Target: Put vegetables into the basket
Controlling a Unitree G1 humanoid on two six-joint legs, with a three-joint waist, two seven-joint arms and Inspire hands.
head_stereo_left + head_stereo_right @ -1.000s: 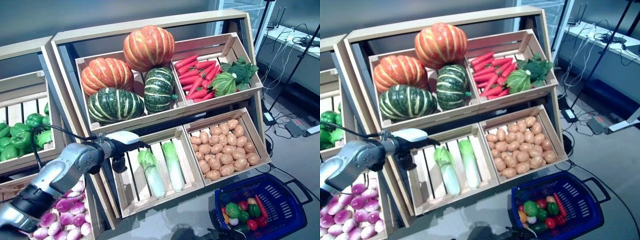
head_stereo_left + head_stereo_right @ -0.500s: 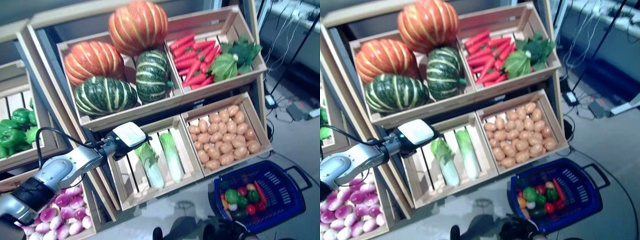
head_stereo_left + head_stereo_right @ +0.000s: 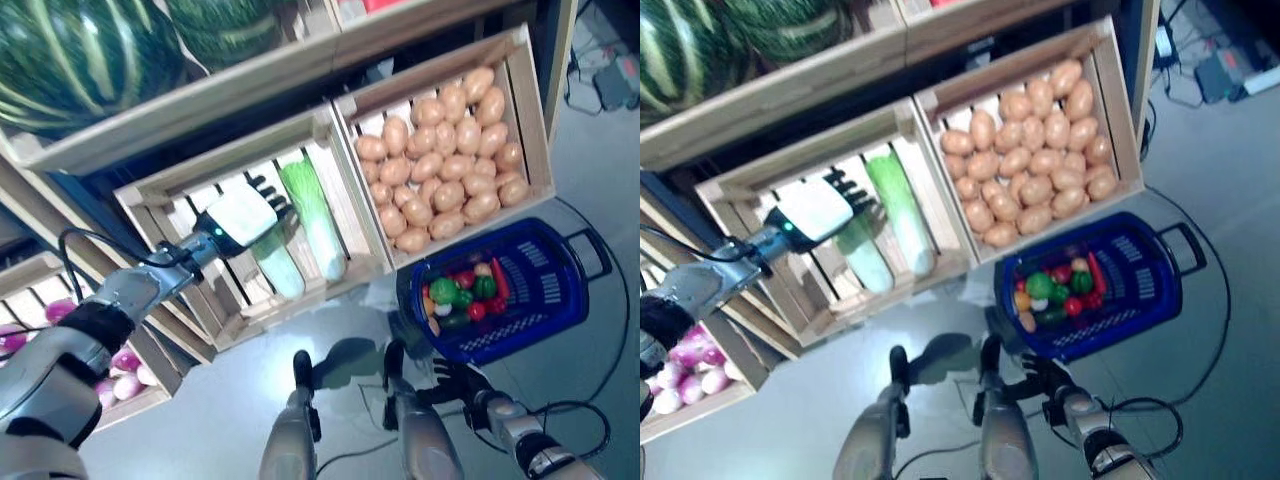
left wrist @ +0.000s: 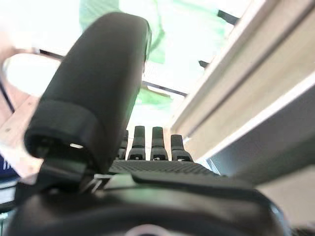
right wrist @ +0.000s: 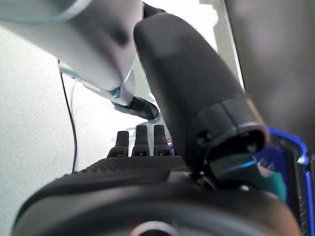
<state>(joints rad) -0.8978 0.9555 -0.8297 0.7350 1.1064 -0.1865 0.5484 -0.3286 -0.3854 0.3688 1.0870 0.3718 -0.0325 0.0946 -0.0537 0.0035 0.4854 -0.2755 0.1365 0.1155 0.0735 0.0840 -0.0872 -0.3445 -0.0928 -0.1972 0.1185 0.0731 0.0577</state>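
Note:
My left hand [image 3: 238,217] reaches into the lower-left wooden crate [image 3: 165,190] of the stand, fingers straight, right over the leafy top of a long pale green and white cabbage [image 3: 283,272]. The cabbage shows past the fingers in the left wrist view [image 4: 162,44]. A second cabbage [image 3: 318,222] lies beside it. The blue basket [image 3: 545,262] stands on the floor at the right and holds green peppers [image 3: 446,292], red tomatoes and other small vegetables. My right hand [image 3: 456,380] is open low beside the basket's near rim, which shows in the right wrist view [image 5: 291,147].
A crate of potatoes [image 3: 445,150] sits right of the cabbage crate, just behind the basket. Large striped green pumpkins [image 3: 80,55] fill the shelf above. A lower bin of purple-white turnips [image 3: 125,360] is at the left. Grey floor [image 3: 200,430] lies in front.
The camera has tilted down and closer to the lower shelf. My left hand has moved from the crate's left edge into the crate, over the left cabbage's top.

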